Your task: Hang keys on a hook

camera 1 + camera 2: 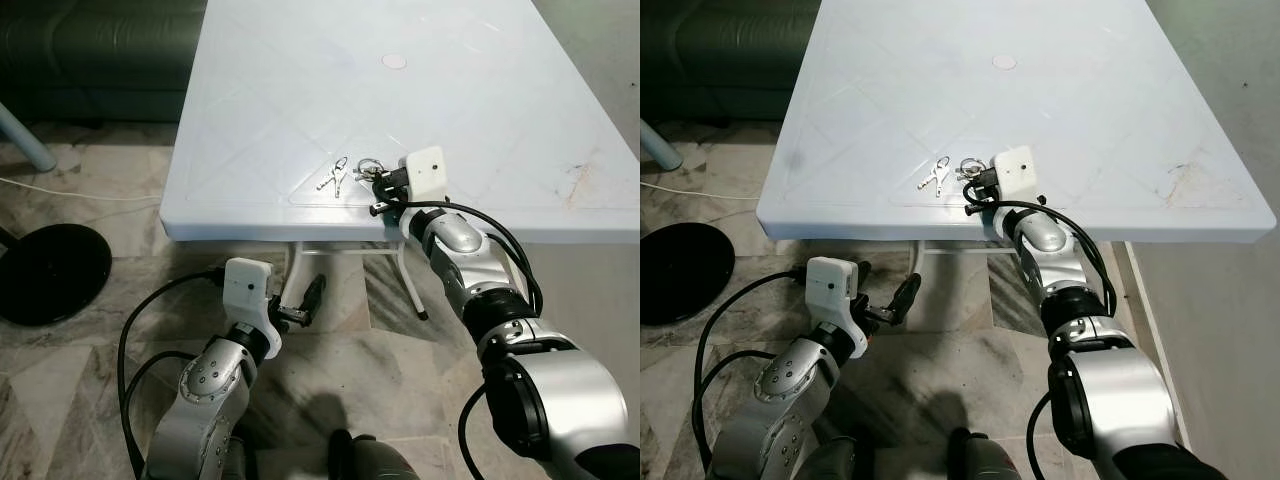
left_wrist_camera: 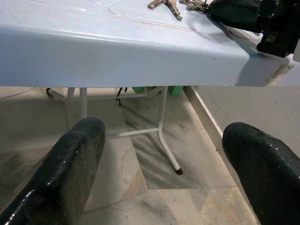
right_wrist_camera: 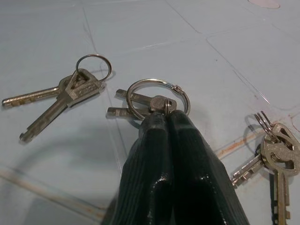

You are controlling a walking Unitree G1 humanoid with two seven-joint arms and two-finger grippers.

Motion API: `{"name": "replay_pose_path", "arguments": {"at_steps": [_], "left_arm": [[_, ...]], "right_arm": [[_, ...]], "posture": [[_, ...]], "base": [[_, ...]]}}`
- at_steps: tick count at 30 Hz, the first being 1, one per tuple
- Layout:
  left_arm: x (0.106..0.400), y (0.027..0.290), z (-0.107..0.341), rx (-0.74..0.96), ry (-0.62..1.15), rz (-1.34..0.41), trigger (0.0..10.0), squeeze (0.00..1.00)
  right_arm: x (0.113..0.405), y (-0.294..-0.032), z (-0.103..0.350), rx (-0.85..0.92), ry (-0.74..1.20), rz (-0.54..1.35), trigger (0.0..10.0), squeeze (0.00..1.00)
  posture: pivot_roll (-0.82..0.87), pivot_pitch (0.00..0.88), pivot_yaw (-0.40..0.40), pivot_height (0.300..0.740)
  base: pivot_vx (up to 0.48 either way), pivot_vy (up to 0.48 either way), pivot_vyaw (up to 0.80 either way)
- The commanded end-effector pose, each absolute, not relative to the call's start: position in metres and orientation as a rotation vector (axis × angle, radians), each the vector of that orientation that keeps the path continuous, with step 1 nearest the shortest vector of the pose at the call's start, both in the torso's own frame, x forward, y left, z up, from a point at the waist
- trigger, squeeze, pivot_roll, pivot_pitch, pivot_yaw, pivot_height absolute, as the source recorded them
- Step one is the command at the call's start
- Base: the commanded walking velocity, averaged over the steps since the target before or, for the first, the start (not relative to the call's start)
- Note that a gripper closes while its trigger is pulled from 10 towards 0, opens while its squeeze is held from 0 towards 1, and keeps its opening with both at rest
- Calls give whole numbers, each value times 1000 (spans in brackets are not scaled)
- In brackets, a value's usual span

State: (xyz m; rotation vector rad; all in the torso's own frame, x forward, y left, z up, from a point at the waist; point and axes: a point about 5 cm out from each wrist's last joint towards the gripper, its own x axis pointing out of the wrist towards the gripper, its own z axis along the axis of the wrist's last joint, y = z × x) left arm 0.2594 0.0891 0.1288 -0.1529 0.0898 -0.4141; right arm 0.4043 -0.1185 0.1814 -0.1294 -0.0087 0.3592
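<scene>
A pale blue bench (image 1: 300, 100) stands on a marble floor (image 1: 100, 290). Near its front edge lie three sets of keys. The right pincer (image 3: 165, 112) is closed tight on the ring of the middle keys (image 3: 157, 99), between the other two sets. The left pincer (image 2: 164, 150) hangs below the bench edge, fingers wide apart.

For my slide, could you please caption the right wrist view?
Right gripper shut on a key ring, two other key sets lying on the white table.
</scene>
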Motion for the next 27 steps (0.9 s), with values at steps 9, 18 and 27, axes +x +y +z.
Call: {"name": "replay_pose_path", "arguments": {"at_steps": [9,18,27], "left_arm": [[257,89,130,-152,86,-405,10000,0],[257,88,130,-155,85,-406,10000,0],[258,88,130,-155,84,-403,10000,0]], "right_arm": [[406,-119,181,-94,7,321,10000,0],[406,-116,183,-78,-9,318,10000,0],[406,-109,186,-44,-19,331,10000,0]], "posture": [[86,257,-87,740],[85,257,-89,740],[85,258,-90,740]], "base": [[0,0,0],[0,0,0],[0,0,0]]}}
